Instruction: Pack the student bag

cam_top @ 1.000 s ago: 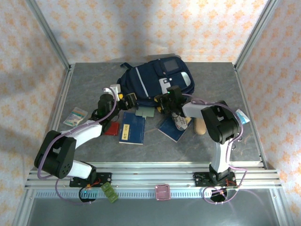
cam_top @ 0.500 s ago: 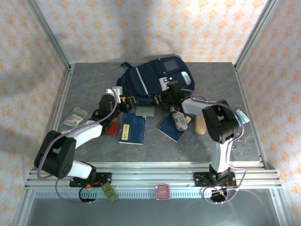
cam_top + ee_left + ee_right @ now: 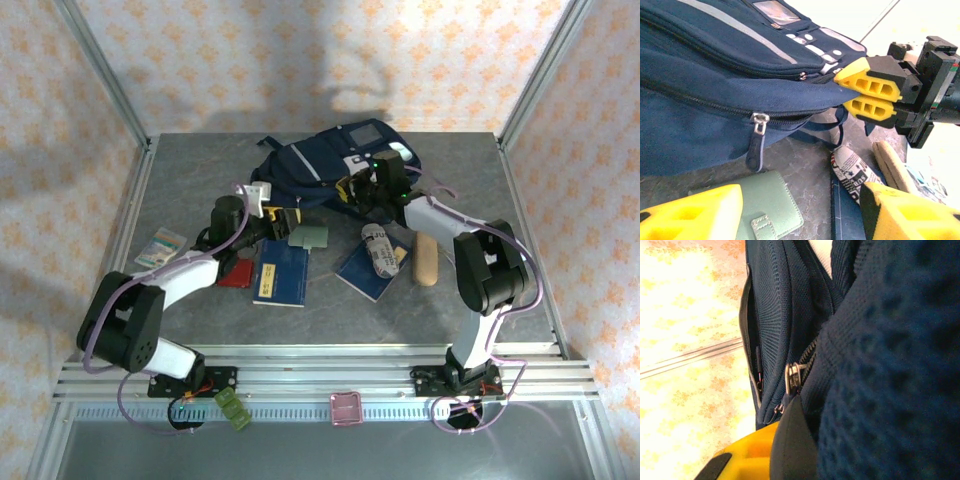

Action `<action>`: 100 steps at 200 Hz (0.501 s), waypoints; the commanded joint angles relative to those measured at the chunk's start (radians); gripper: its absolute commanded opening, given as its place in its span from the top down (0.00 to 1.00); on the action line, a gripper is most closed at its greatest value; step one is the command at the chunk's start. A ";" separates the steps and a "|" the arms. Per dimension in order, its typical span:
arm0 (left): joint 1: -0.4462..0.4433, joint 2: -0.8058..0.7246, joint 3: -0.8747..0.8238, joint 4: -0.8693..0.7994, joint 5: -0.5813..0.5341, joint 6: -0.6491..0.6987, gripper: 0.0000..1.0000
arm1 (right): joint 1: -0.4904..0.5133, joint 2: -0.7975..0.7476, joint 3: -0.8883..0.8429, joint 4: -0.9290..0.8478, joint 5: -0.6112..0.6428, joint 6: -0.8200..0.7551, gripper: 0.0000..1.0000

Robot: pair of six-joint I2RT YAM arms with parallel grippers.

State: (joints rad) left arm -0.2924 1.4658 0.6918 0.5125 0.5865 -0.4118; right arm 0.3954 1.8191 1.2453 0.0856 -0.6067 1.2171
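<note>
Right, status at that frame. Bag [image 3: 325, 165] sat at upper centre of the overhead view, on the far part of the table [image 3: 190, 190]. Right gripper [image 3: 841, 91] was clamped on the bag's lower fabric edge, right of centre in the left wrist view, with cloth pinched between its closed yellow fingers. Left gripper [image 3: 800, 200] had its jaws apart with nothing between them. It hung just over the green wallet [image 3: 770, 210] at the bottom of that frame, close below the bag. Zip pull [image 3: 757, 142] hung free left of centre; couldn't tell how far that zip was undone.

Loose items lay below the bag in the overhead view: a blue book [image 3: 282, 272], a second book [image 3: 368, 272], a patterned roll [image 3: 378, 250], a wooden piece [image 3: 426, 260], a red item [image 3: 237, 273], and a small packet [image 3: 160, 247] at far left.

Handling, my read: the bag looked soft and limp, probably light while unpacked. It would sag, fold and drag rather than move as one body, and the mouth would collapse unless held. Flat panels offered nothing to bite. Best hold looked like a seam or the zip-side hem, where the cloth was doubled, as the right gripper had it. The strap loop [image 3: 839, 131] was the fallback. The zip pull was small and likely to slip.
</note>
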 commanded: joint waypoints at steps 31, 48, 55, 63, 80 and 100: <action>-0.012 0.074 0.121 -0.104 -0.071 0.023 0.39 | -0.016 -0.016 0.048 0.106 -0.024 -0.024 1.00; -0.027 0.099 0.169 -0.185 -0.129 0.069 0.44 | -0.017 -0.014 0.058 0.106 -0.022 -0.024 1.00; -0.033 0.107 0.188 -0.215 -0.152 0.086 0.45 | -0.017 -0.011 0.063 0.106 -0.024 -0.023 1.00; -0.037 0.116 0.196 -0.221 -0.169 0.095 0.46 | -0.016 -0.008 0.068 0.106 -0.025 -0.023 1.00; -0.050 0.135 0.214 -0.240 -0.196 0.115 0.49 | -0.016 -0.006 0.076 0.107 -0.025 -0.022 1.00; -0.079 0.163 0.246 -0.290 -0.247 0.154 0.48 | -0.017 -0.001 0.080 0.105 -0.025 -0.021 1.00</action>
State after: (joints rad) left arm -0.3420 1.5948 0.8925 0.3161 0.4324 -0.3309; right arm 0.3916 1.8244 1.2556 0.0841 -0.6220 1.2175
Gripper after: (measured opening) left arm 0.514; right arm 0.098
